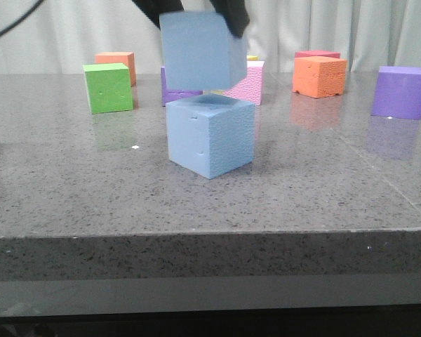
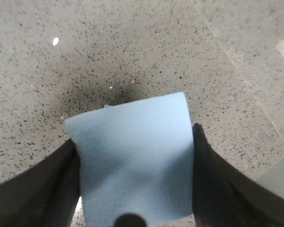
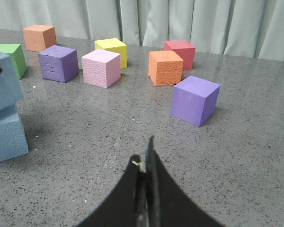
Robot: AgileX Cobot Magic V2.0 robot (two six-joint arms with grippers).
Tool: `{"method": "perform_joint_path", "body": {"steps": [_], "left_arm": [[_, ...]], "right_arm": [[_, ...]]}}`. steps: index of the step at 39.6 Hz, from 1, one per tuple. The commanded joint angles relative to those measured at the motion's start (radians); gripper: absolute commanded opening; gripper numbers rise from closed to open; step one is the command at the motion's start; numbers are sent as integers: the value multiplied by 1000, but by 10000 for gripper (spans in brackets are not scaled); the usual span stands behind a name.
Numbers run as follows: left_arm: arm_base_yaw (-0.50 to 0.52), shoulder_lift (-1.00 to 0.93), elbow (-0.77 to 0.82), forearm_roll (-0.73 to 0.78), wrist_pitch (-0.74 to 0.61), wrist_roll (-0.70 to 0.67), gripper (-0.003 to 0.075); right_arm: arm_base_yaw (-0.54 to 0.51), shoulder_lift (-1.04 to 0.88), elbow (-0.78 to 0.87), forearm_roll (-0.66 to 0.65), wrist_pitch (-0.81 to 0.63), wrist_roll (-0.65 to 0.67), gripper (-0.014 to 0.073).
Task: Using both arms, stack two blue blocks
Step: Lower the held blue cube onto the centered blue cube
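One blue block, top edge visible in the front view, sits clamped in the left gripper just above the other block; right gripper closed, empty.

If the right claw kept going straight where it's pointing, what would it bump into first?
Probably nothing close. The shut right claw points across bare table, through the gap between the pink block and the orange block. Depth is hard to judge, but the way looks free up to the curtain.

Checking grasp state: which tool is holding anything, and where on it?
The left tool holds one blue block by two opposite side faces, just above the other blue block. The right tool is shut and holds nothing.
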Motion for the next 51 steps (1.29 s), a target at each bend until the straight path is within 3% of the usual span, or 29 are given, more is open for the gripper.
{"method": "perform_joint_path", "body": {"steps": [1, 51], "left_arm": [[-8, -39, -26, -3, -42, 2, 295], [-8, -39, -26, -3, -49, 23, 314]], "right_arm": [[-2, 7, -26, 8, -70, -8, -68], [-2, 7, -26, 9, -70, -8, -68]]}}
